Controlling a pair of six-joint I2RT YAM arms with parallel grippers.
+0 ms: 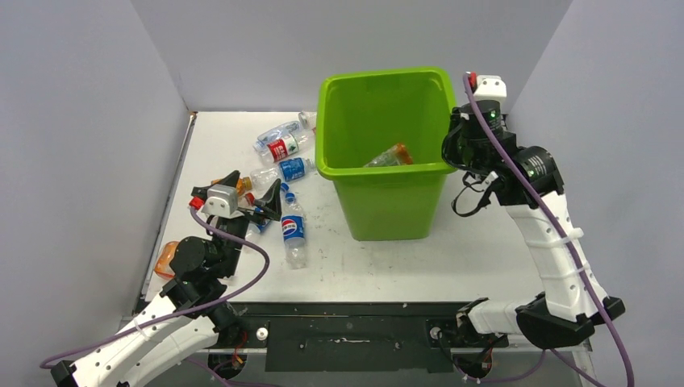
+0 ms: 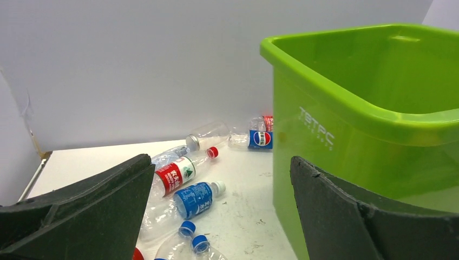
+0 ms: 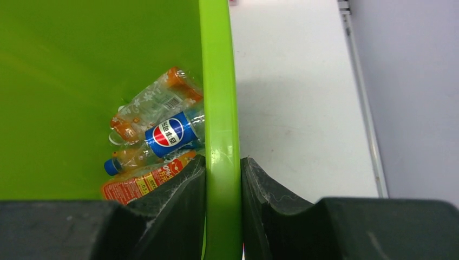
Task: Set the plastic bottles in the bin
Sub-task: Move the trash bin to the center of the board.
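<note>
Several plastic bottles lie on the surface left of the bin; others lie inside it. The right hand is clenched on the bin's rim, probably moving it. The left hand hovers released above the loose bottles. Next: lower it astride one bottle, then clench.

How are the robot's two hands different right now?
The left gripper has its jaws wide open; the right gripper is shut. The left gripper holds nothing; the right gripper pinches the rim of the bin. The left gripper is above the bottles lying on the table; the right gripper is up at the bin's right wall. Both have two black fingers.
</note>
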